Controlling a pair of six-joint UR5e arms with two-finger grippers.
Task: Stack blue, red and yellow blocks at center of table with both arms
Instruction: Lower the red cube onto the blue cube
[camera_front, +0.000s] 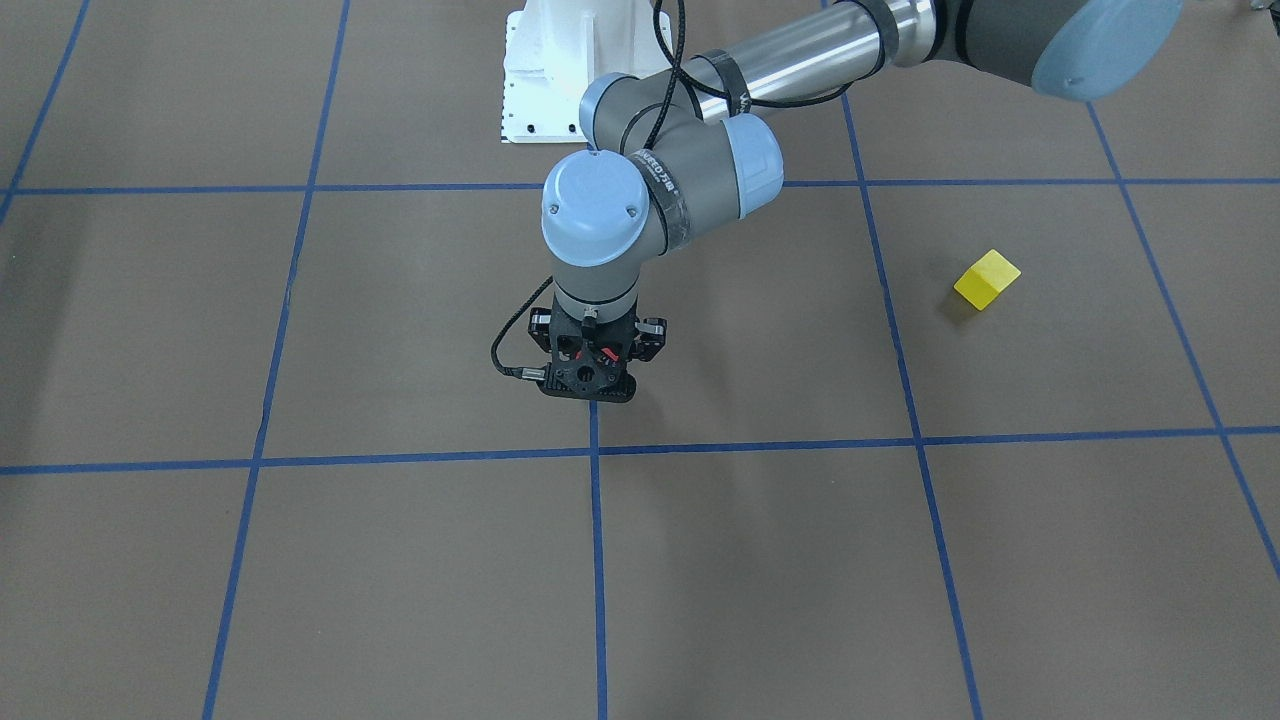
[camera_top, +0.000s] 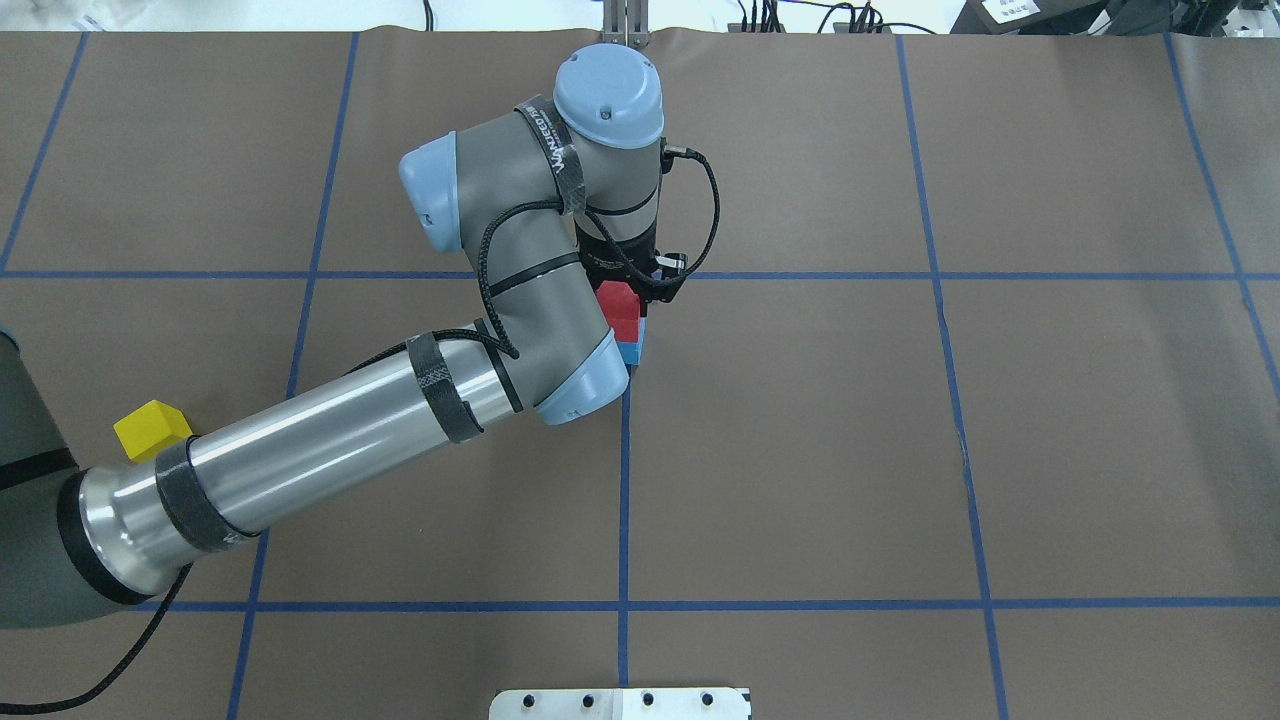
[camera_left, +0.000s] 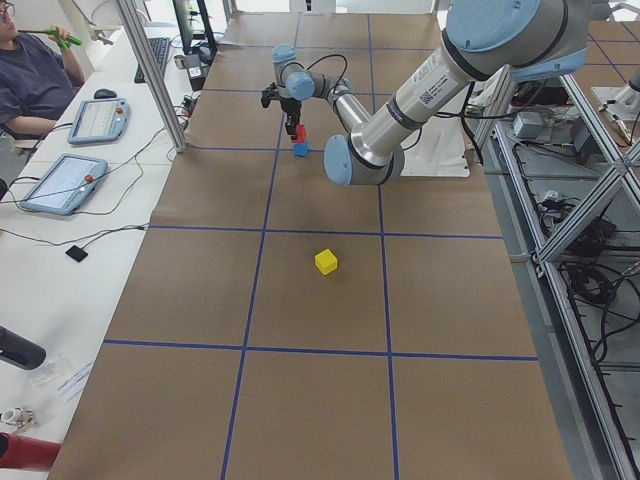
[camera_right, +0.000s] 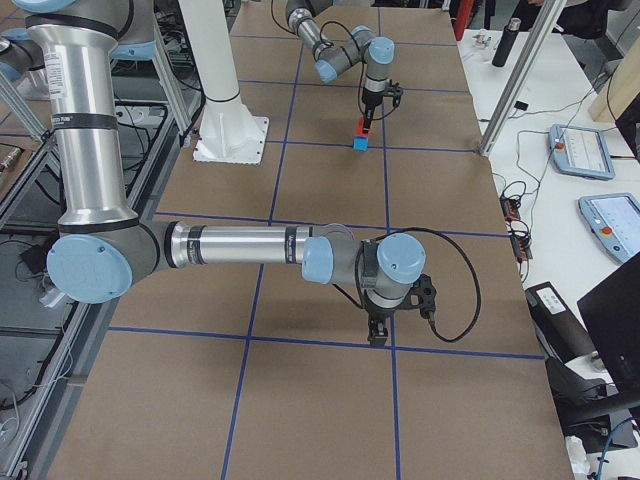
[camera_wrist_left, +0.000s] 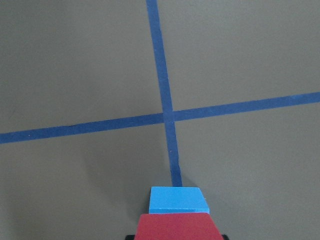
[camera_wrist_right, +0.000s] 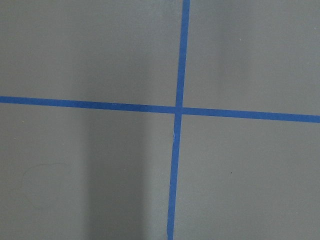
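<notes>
Nearest the left wrist camera, the red block fills the bottom edge of the view, and dark finger edges show at both of its sides. The left end effector is therefore judged to be closed on the red block. The blue block lies just beyond it on the tabletop, near a tape crossing. In the overhead and side views the red block is seen on top of the blue block. Whether it is fully seated or held slightly above cannot be determined, since part of the blue top face is exposed in the wrist view.

The step in hand is judged to be placement of the second block. The yellow block lies on the robot's left side, well apart from the other two and turned at an angle to the tape lines.

The right end effector is seen only in the right side view, high over another crossing and well apart from the blocks. Its opening cannot be told.

For the next move, the red block is to be seated squarely before it is released. A straight upward withdrawal is then called for, so that neither block is dragged. The yellow block is then to be fetched and set on the red block.
</notes>
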